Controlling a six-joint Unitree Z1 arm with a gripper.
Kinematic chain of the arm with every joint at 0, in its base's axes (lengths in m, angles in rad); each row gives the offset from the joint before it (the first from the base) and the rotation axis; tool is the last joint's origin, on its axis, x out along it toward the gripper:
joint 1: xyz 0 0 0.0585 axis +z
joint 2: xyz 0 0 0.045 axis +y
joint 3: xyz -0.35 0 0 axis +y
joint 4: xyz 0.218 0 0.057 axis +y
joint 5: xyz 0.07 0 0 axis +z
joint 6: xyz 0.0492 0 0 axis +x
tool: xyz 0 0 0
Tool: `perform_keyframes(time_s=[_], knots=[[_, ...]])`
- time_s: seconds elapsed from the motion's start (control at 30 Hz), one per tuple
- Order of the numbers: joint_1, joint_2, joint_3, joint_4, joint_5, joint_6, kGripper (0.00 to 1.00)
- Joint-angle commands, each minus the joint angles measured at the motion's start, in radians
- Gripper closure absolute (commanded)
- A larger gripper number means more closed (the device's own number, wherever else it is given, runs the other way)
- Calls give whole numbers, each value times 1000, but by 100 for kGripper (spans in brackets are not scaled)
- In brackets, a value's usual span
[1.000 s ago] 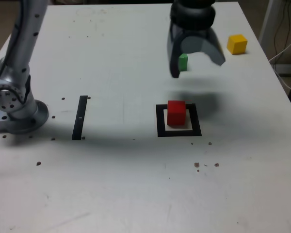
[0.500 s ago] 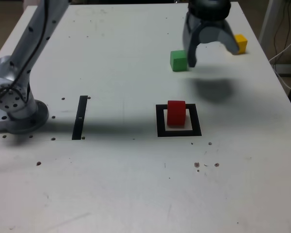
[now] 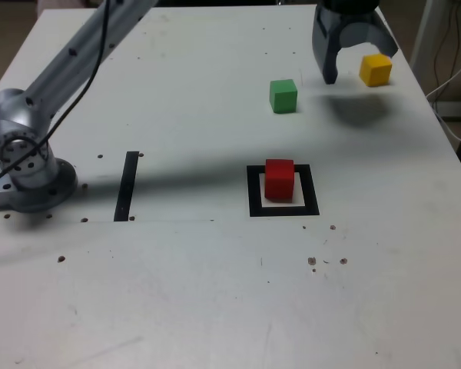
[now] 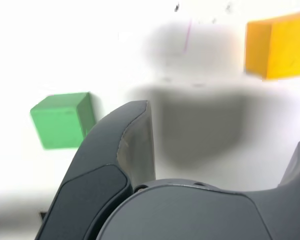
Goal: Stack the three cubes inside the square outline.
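Observation:
The red cube point(image 3: 279, 179) stands inside the black square outline point(image 3: 283, 209) near the table's middle. Farther back sits the green cube point(image 3: 283, 96) point(image 4: 63, 120), and the yellow cube point(image 3: 375, 69) point(image 4: 279, 46) lies at the far right of the exterior view. My gripper point(image 3: 354, 63) point(image 4: 225, 150) hovers open above the table between those two, closer to the yellow one, with nothing between its fingers. Its shadow falls on the bare table just in front of the yellow cube.
A narrow black strip point(image 3: 127, 186) lies flat on the exterior view's left, near the arm's grey base point(image 3: 27, 165). The arm reaches diagonally across the back of the table. Cables point(image 3: 453, 77) hang past the right table edge.
The open gripper has travelled away from the square outline, toward the back and the exterior view's right, passing the green cube and nearing the yellow one. No cube has moved.

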Motion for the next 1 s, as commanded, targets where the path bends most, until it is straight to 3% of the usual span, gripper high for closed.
perform_keyframes(time_s=[0.0,0.33,0.97], knots=[[8,23,-45,4,0,4,0],[36,139,-267,48,-9,6,0],[39,214,-373,5,-12,-17,0]])
